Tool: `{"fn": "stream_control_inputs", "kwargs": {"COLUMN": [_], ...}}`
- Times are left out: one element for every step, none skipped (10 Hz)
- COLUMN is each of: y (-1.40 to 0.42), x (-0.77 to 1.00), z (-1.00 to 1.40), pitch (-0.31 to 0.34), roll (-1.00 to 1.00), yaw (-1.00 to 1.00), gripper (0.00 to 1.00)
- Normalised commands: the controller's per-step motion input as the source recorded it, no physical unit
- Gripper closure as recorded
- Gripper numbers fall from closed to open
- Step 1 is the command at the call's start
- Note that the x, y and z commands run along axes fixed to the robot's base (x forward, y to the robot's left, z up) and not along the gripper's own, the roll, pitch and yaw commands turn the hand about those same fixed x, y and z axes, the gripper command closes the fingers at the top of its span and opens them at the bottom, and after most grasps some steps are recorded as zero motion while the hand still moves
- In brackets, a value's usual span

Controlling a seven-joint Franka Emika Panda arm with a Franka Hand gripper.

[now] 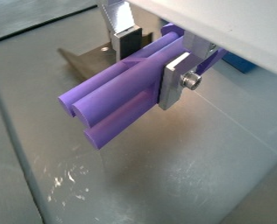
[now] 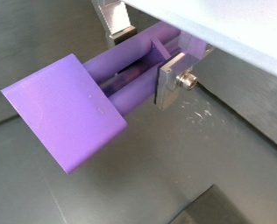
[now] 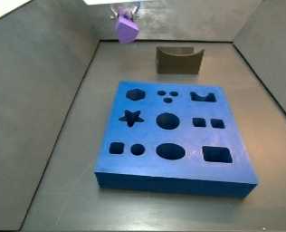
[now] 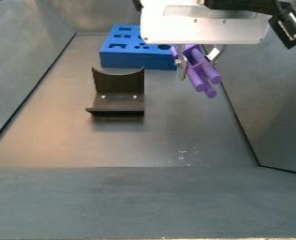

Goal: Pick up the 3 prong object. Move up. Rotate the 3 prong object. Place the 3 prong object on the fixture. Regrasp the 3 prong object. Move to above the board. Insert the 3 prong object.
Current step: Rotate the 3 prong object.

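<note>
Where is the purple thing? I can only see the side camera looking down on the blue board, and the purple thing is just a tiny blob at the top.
Observer: The pincer is shut on the 3 prong object, holding it up in the air.
Operator: Is it over the blue board?
Observer: No. In a side view the 3 prong object hangs off to one side of the fixture, with the board behind.
Operator: How is it held?
Observer: In a wrist view, silver fingers clamp the prongs, and the broad flat end sticks out free.
</note>
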Motion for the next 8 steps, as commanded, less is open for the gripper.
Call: {"fn": "stream_control_inputs", "kwargs": {"y": [0.02,0.02,0.00,0.00,0.00,0.00,0.00,0.00], "x": [0.02,0.02,0.00,0.01,0.02,0.02,0.03,0.04], "z": [-0.05,-0.05,-1.00,-1.00,-1.00,-1.00,-1.00,-1.00], "pitch": [-0.032,-0.031,0.000,-0.008,-0.021,-0.027,-0.033,-0.035], "roll": [0.00,0.00,0.00,0.00,-0.01,-0.03,-0.05,-0.06], "yaw": [-0.45,-0.34,0.00,0.03,0.03,0.03,0.02,0.02], "gripper": [1.00,1.00,1.00,1.00,1.00,1.00,1.00,1.00]}}
